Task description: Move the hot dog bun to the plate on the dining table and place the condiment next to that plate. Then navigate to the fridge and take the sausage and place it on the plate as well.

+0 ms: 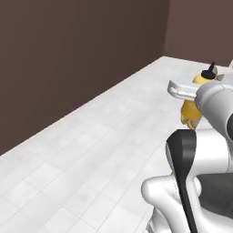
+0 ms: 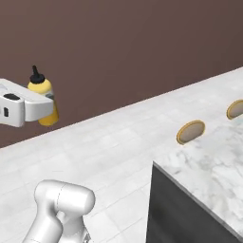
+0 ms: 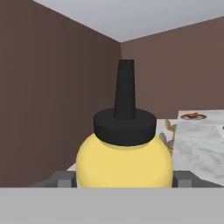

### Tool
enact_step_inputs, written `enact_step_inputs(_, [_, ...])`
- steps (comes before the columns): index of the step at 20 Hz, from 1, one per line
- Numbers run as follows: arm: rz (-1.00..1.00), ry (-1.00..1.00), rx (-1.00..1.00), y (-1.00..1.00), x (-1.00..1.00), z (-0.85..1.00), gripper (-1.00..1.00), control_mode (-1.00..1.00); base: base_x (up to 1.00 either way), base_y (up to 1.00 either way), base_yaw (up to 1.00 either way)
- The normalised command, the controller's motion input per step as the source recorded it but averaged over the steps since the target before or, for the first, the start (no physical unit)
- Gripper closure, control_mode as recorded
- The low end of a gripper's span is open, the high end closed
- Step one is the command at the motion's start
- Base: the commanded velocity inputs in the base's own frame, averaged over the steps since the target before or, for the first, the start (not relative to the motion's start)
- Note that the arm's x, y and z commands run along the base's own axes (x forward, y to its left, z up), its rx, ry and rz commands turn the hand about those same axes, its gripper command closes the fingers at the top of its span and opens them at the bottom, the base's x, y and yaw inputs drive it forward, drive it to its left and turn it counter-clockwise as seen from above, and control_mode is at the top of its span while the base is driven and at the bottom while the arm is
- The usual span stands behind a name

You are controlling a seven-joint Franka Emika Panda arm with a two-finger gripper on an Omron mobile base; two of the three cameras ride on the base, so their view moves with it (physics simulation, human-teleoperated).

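My gripper (image 2: pixel 43 107) is shut on the condiment bottle (image 2: pixel 42 92) and holds it upright in the air, above the pale tiled floor. The bottle is yellow with a black cap and nozzle. In the left base view the bottle (image 1: pixel 191 111) sits behind the gripper (image 1: pixel 189 93) at the right edge. In the hand view the bottle (image 3: pixel 124 159) stands large between the fingers (image 3: pixel 62 179). Far off in that view, a small plate (image 3: pixel 193 116) with something reddish-brown on it rests on the marble dining table (image 3: pixel 197 146).
A marble-topped counter (image 2: pixel 213 163) with a dark side rises at the right. Two round brown chair backs (image 2: pixel 191 131) stand along its far edge. Dark brown walls (image 1: pixel 68 59) enclose the tiled floor (image 1: pixel 91 150), which spreads wide to the left.
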Motion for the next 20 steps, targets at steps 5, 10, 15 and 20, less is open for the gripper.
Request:
enact_step_inputs(5, [0.0,0.0,0.0,0.0,0.0,0.0,1.0,1.0,1.0,0.65,-0.44])
enact_step_inputs(10, [0.0,0.0,0.0,0.0,0.0,0.0,1.0,1.0,1.0,0.65,-0.44])
enact_step_inputs(15, [0.0,0.0,0.0,0.0,0.0,0.0,1.0,1.0,1.0,0.65,-0.44])
enact_step_inputs(20, [0.0,0.0,0.0,0.0,0.0,0.0,1.0,1.0,1.0,0.64,-0.44])
